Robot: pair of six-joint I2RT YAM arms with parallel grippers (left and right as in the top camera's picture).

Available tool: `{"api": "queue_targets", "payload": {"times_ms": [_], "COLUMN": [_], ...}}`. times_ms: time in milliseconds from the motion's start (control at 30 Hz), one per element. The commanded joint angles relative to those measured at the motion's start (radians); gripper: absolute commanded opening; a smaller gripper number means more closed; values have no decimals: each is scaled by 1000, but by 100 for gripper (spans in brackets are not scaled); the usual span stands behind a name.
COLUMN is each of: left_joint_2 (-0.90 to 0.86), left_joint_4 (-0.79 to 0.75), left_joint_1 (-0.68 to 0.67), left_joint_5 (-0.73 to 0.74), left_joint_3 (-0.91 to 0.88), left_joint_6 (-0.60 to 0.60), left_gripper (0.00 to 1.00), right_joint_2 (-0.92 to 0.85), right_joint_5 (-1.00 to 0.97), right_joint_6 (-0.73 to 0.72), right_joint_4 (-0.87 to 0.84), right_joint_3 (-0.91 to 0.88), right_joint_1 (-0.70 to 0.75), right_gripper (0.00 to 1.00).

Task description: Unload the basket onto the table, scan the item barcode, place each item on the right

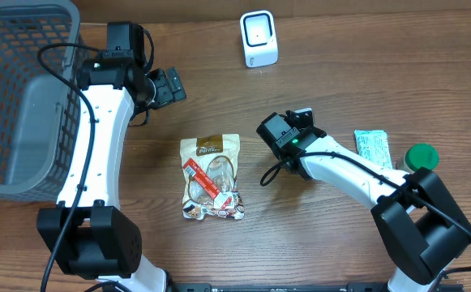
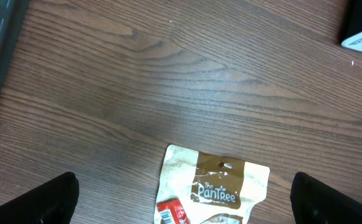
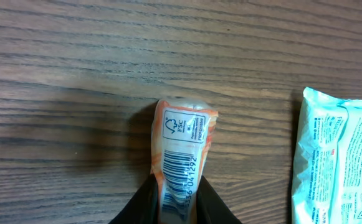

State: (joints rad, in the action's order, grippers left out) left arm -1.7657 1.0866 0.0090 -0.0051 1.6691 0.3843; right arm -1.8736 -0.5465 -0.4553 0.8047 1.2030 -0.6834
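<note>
One grey basket [image 1: 12,57]. One white scanner [image 1: 259,38]. Four packs in all: one snack pouch [image 1: 211,177], one red packet lying on it, one small orange packet [image 3: 182,146] and one pale green pack [image 1: 373,148]. One round green thing [image 1: 421,156], perhaps a lid or a capped jar; the arm partly hides it. Two arms, the left arm [image 1: 97,138] and the right arm [image 1: 348,172], with one tool apiece: the left tool [image 1: 167,86] and the right tool [image 3: 177,202]. One table [image 1: 340,73].

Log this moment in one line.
left gripper: open, empty | right gripper: shut on orange packet, barcode showing in wrist view | scanner: upright, packet not yet at it | snack pouch: lying flat, untouched
</note>
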Motion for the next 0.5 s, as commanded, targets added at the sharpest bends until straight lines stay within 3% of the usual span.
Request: {"api": "queue_targets", "payload": {"times_ms": [0,300,467], "left_joint_2": [20,20,20], "left_joint_4": [1,1,1], "left_joint_1": [4,4,4], "left_joint_5": [-5,-5,-5], "left_joint_3": [14,14,14], "left_joint_6": [-22,-22,-22], "left_gripper": [100,100,100], "right_joint_2": [-3,-3,-3], "right_joint_5": [11,19,29], "right_joint_6": [16,16,17], "right_joint_4": [-11,-29,-46], "right_joint_3": [-5,-5,-5], "right_joint_1": [-7,-39,-69], "right_gripper": [18,18,33]}}
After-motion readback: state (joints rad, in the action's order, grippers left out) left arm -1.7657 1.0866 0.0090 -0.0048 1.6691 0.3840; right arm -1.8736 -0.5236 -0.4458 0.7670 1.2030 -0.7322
